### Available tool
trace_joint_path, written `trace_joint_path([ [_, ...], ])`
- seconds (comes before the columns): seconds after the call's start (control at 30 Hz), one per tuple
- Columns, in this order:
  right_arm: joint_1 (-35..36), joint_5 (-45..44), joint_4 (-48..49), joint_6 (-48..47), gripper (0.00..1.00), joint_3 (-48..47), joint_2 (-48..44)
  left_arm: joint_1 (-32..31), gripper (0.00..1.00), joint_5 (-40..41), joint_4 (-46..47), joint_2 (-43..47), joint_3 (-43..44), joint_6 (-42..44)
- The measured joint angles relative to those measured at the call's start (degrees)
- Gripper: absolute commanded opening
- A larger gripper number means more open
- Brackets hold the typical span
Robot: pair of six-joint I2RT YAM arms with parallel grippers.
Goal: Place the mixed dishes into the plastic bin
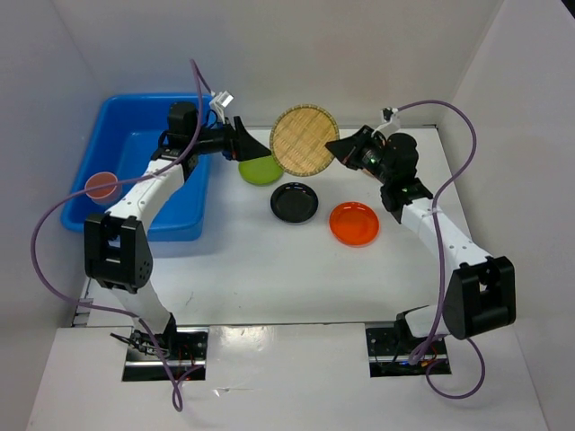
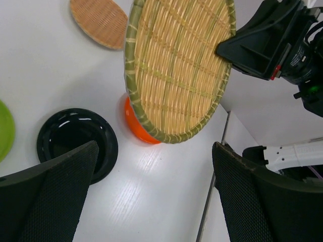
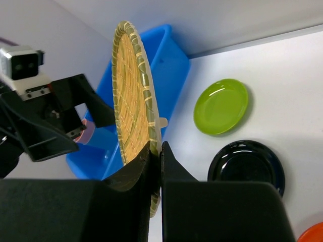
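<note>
**Right gripper clamped on a woven plate; left gripper spread wide and empty**

The right gripper point(image 3: 156, 151) was closed tight on the rim of a woven tan plate point(image 3: 132, 101). Its two fingers pinched the plate's lower edge, so the plate stood on edge, clear of the table, at centre-left of the right wrist view. The left gripper point(image 2: 155, 151) was spread wide with nothing between its fingers. In the left wrist view the held plate filled the upper centre beyond them and touched neither. In the top view the two grippers faced each other across the plate at upper centre, the left gripper at its left edge and the right at its right edge.

A lime green plate point(image 1: 260, 170) lay flat on the white table point(image 1: 269, 269), just below and left of the held plate. A glossy black plate point(image 1: 295, 203) lay at centre, with an orange plate point(image 1: 354, 224) to its lower right, the three lying apart from one another. A second woven plate point(image 2: 98, 20), browner in tone, lay flat at the upper left of the left wrist view.

The blue plastic bin point(image 1: 126, 153) occupied the upper left of the top view, and the left arm point(image 1: 148, 193) crossed above it. A salmon-pink cup point(image 1: 101, 186) showed at the bin's left rim; whether it sat inside could not be told.
</note>
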State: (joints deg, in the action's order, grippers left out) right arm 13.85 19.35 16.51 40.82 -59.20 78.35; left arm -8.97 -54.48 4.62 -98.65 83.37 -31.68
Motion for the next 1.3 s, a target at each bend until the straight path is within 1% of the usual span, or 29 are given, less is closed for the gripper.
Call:
trace_joint_path([
  [0.07,0.8,0.4,0.0,0.0,0.0,0.0,0.0,-0.4,1.0,-0.6,-0.1,-1.0,0.1,0.0],
  [0.13,1.9,1.0,0.0,0.0,0.0,0.0,0.0,-0.6,0.95,-1.1,-0.1,-2.2,0.5,0.0],
  [0.17,2.6,1.0,0.0,-0.1,0.0,0.0,0.0,-0.7,0.91,-1.4,-0.1,-2.7,0.7,-0.1],
  [0.2,3.4,1.1,0.0,-0.2,0.0,0.0,0.0,-0.7,0.82,-1.7,0.0,-3.1,0.8,-0.2],
  [0.3,5.4,1.1,-0.1,-0.4,0.0,0.0,0.0,-0.9,0.69,-2.7,0.1,-3.5,0.9,-0.4],
  [0.33,5.7,1.1,-0.1,-0.5,0.0,0.0,0.0,-1.0,0.59,-3.0,0.1,-3.5,1.0,-0.3],
  [0.43,6.8,1.4,-0.1,-0.5,0.0,-0.1,0.0,-1.2,0.43,-3.4,0.1,-3.5,1.6,-0.2],
  [0.47,7.0,1.4,-0.2,-0.5,0.0,-0.1,0.1,-1.3,0.25,-3.6,0.1,-3.5,1.8,0.0],
  [0.53,7.3,1.0,-0.7,-1.6,0.0,-0.5,0.5,-1.3,0.06,-4.1,-0.1,-3.5,2.1,-1.1],
  [0.57,7.1,1.3,-0.9,-1.6,0.0,-0.5,0.9,-1.0,0.0,-5.6,-0.4,-3.5,2.3,-2.1],
  [0.63,6.9,1.5,-0.6,-0.8,0.03,-0.5,1.9,-0.6,0.0,-6.3,-0.4,-3.5,2.9,-3.0],
  [0.67,6.9,1.5,-0.6,-0.6,0.08,-0.6,2.1,-0.5,0.0,-6.3,-0.6,-3.5,2.9,-3.3],
  [0.73,7.0,0.8,-0.9,-0.5,0.22,-0.7,2.1,-0.5,0.0,-5.9,-0.8,-3.5,2.9,-3.7],
  [0.77,7.1,-0.3,-1.3,-0.3,0.4,-0.9,2.1,-0.3,0.0,-5.4,-0.7,-3.3,2.9,-4.0],
  [0.8,7.4,-2.0,-1.8,-0.2,0.52,-0.9,2.1,-0.3,0.0,-4.5,-0.7,-3.1,2.9,-4.1],
  [0.87,7.7,-5.4,-3.1,-0.1,0.67,-0.9,2.0,0.3,0.0,0.0,-0.9,-2.4,2.9,-4.3],
  [0.9,7.8,-7.1,-3.6,-0.2,0.83,-0.9,1.8,1.6,0.0,2.3,-0.9,-1.9,2.9,-4.7],
  [0.93,7.8,-9.0,-4.6,-0.3,0.91,-0.9,1.4,3.2,0.0,4.7,-1.0,-1.2,2.9,-5.2],
  [0.97,7.8,-10.5,-5.3,-0.2,0.96,-0.9,0.9,5.1,0.0,7.3,-1.1,-0.7,2.9,-6.1],
  [1.0,7.7,-11.9,-5.9,-0.2,0.99,-0.7,0.1,7.5,0.0,10.0,-1.0,0.0,2.9,-6.6],
  [1.13,7.5,-16.8,-7.1,-1.0,0.99,1.9,-4.9,18.1,0.0,20.9,-0.1,1.7,2.8,-11.2],
  [1.2,7.2,-20.2,-7.3,-0.9,0.99,4.2,-7.3,23.1,0.0,26.1,1.7,1.8,2.0,-14.7],
  [1.3,5.5,-23.6,-8.5,0.9,0.99,7.5,-9.3,27.3,0.0,33.6,4.3,1.6,-0.7,-19.8],
])
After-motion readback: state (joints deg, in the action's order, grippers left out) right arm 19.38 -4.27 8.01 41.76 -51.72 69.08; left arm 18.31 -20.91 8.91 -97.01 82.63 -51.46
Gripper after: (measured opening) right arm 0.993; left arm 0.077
